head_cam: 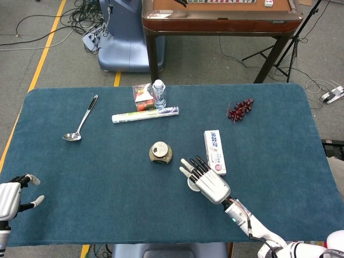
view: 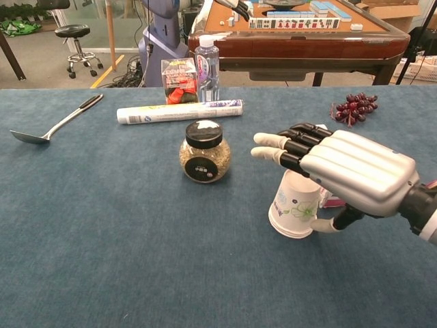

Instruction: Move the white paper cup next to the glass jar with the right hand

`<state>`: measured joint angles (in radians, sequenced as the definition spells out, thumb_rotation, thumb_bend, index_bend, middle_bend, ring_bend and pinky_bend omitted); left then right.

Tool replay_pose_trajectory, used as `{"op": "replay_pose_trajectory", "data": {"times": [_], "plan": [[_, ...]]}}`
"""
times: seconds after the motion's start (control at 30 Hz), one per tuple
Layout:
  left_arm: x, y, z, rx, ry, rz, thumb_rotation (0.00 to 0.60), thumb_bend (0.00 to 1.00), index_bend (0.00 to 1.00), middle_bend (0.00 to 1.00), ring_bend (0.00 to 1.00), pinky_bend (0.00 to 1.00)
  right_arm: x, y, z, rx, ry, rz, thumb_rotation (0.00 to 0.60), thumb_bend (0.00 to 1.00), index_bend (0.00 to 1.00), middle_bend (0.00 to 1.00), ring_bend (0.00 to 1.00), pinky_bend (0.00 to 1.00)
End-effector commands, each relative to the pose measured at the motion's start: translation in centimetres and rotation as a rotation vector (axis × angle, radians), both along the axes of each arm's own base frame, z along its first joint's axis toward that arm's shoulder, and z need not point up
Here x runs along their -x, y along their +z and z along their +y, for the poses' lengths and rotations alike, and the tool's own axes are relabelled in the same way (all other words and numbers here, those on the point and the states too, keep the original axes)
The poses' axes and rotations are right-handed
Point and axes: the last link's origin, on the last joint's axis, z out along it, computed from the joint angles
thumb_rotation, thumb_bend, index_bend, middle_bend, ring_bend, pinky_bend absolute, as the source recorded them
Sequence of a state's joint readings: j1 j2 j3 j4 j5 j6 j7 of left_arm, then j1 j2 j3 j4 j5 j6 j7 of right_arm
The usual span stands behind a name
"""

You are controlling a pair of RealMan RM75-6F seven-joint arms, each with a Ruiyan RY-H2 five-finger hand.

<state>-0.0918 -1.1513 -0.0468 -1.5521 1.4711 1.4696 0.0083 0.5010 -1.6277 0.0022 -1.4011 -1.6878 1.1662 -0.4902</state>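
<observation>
The white paper cup (view: 293, 208) stands upside down on the blue table cloth, right of the glass jar (view: 203, 152) with its black lid, a short gap between them. My right hand (view: 341, 167) hovers over the cup with its fingers stretched out flat towards the jar; the thumb lies by the cup's rim on the right. In the head view the right hand (head_cam: 207, 180) covers most of the cup (head_cam: 189, 184), and the jar (head_cam: 160, 152) sits up and left of it. My left hand (head_cam: 13, 196) hovers at the near left edge, fingers apart, holding nothing.
A white carton (head_cam: 214, 151) lies just behind the right hand. Grapes (view: 353, 108) are at the far right. A rolled tube (view: 179, 111), a water bottle (view: 207, 60) and a red box (view: 179, 80) stand behind the jar. A ladle (view: 54, 126) lies far left.
</observation>
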Motion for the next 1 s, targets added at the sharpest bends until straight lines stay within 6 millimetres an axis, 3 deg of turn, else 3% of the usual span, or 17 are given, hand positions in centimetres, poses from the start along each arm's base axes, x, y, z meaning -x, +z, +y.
{"op": "replay_pose_trajectory", "data": {"times": [0.03,1.0], "plan": [[0.0,0.0,0.0,-0.001,0.001,-0.001,0.600,0.09,0.50,0.48,0.49,0.66,-0.1,-0.2,-0.3,0.006,0.001,0.003,0.600,0.00,0.00,0.00,0.00,0.04],[0.1,0.2,0.0,-0.001,0.003,-0.013,0.600,0.09,0.50,0.48,0.49,0.66,-2.0,-3.1,-4.4,0.067,-0.054,-0.058,0.600,0.00,0.00,0.00,0.00,0.04]]}}
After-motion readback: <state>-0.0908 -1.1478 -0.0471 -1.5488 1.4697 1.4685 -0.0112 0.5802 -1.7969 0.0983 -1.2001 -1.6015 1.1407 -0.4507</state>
